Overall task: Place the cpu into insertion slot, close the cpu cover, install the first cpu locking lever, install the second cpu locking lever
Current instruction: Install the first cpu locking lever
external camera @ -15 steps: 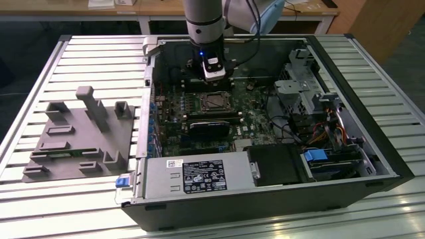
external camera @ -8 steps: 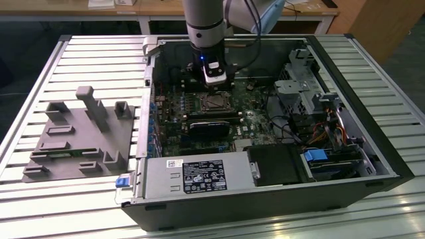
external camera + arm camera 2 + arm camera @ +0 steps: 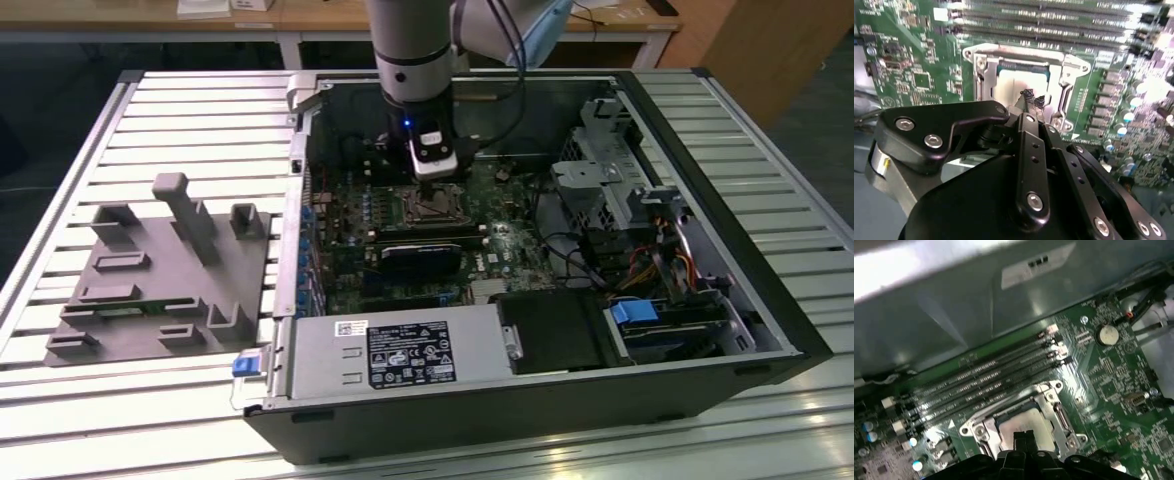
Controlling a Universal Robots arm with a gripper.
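The cpu point(image 3: 1010, 82) shows its silvery-grey top inside the insertion slot point(image 3: 430, 206) on the green board. The cpu cover point(image 3: 985, 75), a thin metal frame, lies flat around it; in the first wrist view the cover point(image 3: 985, 429) frames the cpu point(image 3: 1031, 426) the same way. My gripper point(image 3: 1032, 98) hangs just over the chip's edge with its black fingertips together and nothing visible between them. It also appears in the first wrist view point(image 3: 1024, 438) and, from outside, directly above the socket point(image 3: 434, 184). I cannot make out how the locking levers stand.
Long memory slots point(image 3: 999, 375) run beside the socket. A black block point(image 3: 420, 257) sits on the board on the socket's near side. The open case has metal walls point(image 3: 300, 170), a power supply point(image 3: 394, 355) in front and a drive cage point(image 3: 607, 180) at the exterior view's right.
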